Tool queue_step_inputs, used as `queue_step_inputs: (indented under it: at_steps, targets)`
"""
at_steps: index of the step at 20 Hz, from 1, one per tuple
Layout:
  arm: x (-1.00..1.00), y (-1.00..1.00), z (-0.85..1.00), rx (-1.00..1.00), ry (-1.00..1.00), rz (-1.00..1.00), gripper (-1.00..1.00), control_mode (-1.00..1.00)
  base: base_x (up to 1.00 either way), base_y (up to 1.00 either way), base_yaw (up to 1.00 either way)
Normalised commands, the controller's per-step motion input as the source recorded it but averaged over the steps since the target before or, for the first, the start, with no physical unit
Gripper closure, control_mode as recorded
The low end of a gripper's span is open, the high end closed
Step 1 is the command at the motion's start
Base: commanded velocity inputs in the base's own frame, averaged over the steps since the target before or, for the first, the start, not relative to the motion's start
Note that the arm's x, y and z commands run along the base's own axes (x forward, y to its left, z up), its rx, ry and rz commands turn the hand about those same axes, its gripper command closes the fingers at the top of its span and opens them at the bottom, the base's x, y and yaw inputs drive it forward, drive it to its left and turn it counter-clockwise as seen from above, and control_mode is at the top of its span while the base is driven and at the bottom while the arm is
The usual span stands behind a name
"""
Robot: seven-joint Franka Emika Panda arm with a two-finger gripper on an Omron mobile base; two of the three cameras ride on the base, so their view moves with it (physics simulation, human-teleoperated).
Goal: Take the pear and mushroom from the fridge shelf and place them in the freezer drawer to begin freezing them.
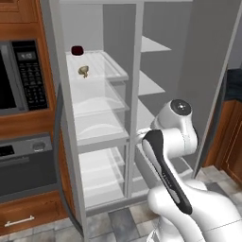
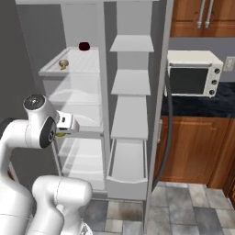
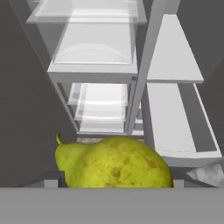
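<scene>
A yellow-green pear (image 3: pixel 114 164) sits between my gripper's (image 3: pixel 116 181) dark fingertips, filling the bottom of the hand view, and the gripper is shut on it. From the right base view, the gripper (image 2: pixel 68 128) hangs in front of the open fridge's left column at mid height, with a sliver of the pear (image 2: pixel 60 134) under it. The tan mushroom (image 1: pixel 83 71) (image 2: pixel 63 64) stands on the ridged fridge shelf (image 1: pixel 106 60) (image 2: pixel 87 62) well above. The light-grey freezer drawer (image 2: pixel 126 182) is pulled out at the bottom of the right column, lower and to the right of the gripper.
A dark red round thing (image 1: pixel 77 49) (image 2: pixel 84 46) rests at the back of the ridged shelf. Clear bin-like shelves (image 1: pixel 99 101) fill the left column below it. The central divider (image 2: pixel 104 92) separates the columns. A microwave (image 1: pixel 21 75) and a toaster oven (image 2: pixel 193 73) flank the fridge.
</scene>
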Motion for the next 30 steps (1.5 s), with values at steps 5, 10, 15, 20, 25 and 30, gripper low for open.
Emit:
queue_step_inputs:
  at_steps: [5, 10, 15, 20, 25, 30]
  targets:
    - [0.0, 0.0, 0.0, 0.0, 0.0, 0.0, 1.0, 1.0, 0.0, -0.19, -0.23]
    - [0.15, -0.64, -0.06, 0.0, 0.09, -0.11, 1.0, -1.0, 0.0, 0.0, 0.0]
    - [0.69, -0.72, -0.34, -0.01, 0.25, -0.03, 1.0, -1.0, 0.0, 0.0, 0.0]
    - [0.74, -0.68, -0.51, -0.01, 0.22, -0.04, 1.0, -1.0, 0.0, 0.0, 0.0]
    - [0.49, -0.48, -0.59, 0.0, 0.12, -0.04, 1.0, -1.0, 0.0, 0.0, 0.0]
    - [0.17, -0.18, -0.41, 0.0, 0.08, -0.04, 1.0, -1.0, 0.0, 0.0, 0.0]
